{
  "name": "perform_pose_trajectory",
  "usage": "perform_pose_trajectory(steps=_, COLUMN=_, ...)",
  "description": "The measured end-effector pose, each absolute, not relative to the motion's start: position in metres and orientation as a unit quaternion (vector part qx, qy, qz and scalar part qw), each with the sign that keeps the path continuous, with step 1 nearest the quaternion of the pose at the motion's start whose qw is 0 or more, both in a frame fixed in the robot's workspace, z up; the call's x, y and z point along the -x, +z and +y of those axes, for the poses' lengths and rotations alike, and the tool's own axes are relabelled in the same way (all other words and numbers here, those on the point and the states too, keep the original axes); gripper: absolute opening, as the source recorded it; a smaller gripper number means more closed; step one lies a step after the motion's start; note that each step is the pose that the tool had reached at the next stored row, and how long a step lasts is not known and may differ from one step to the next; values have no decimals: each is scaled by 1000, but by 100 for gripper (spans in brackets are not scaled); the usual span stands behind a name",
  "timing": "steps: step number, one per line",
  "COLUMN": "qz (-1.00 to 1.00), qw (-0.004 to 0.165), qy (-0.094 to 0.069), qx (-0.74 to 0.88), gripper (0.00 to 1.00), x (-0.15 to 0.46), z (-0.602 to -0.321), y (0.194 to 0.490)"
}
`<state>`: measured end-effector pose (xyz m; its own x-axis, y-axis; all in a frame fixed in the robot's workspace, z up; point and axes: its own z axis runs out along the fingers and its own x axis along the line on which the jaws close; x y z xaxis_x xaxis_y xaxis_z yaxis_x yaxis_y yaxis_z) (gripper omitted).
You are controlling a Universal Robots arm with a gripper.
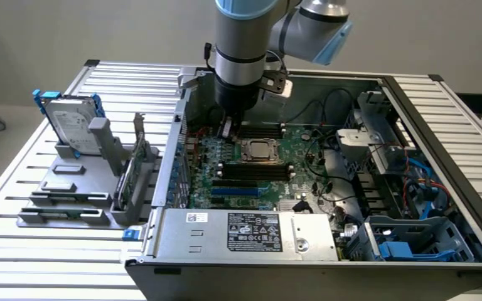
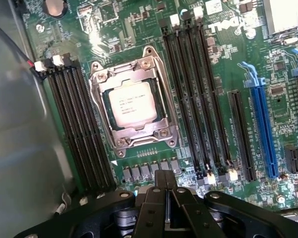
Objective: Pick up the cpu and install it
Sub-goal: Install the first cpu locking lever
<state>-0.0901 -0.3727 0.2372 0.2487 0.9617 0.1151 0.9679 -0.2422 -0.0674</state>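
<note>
Hovering over green board [image 2: 228,59], hand [image 2: 164,181] pinched shut, empty; cpu [image 2: 131,103] seated in socket [image 2: 133,101].

— How is the room looking above the green board [image 1: 295,164]?

— The case [image 1: 408,113] is lying open on top, so the way straight down is standing free. The cpu [image 1: 260,150] is sitting in its metal-framed socket [image 2: 132,103] at the centre of the exterior view, with nothing lying over it.

— What is crowding it?

— Black memory slots [image 2: 79,126] are flanking the socket on both sides, close against its frame. The closed gripper [image 2: 164,181] is hanging just beside the socket, empty, over the slots.

— And further out?

— Loose cables [image 1: 329,122] are looping at centre right, the drive cage [image 1: 379,141] is rising beyond them, and the power supply [image 1: 253,233] is blocking the lower centre.
</note>
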Motion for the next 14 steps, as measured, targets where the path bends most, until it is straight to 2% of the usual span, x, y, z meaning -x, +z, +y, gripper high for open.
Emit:
perform_pose_trajectory(steps=11, qz=-644, qw=41, qy=-36, qx=763, gripper=11, x=90, z=-359, y=236)
perform_pose_trajectory(steps=14, qz=-652, qw=30, qy=-28, qx=757, gripper=11, x=90, z=-359, y=236)
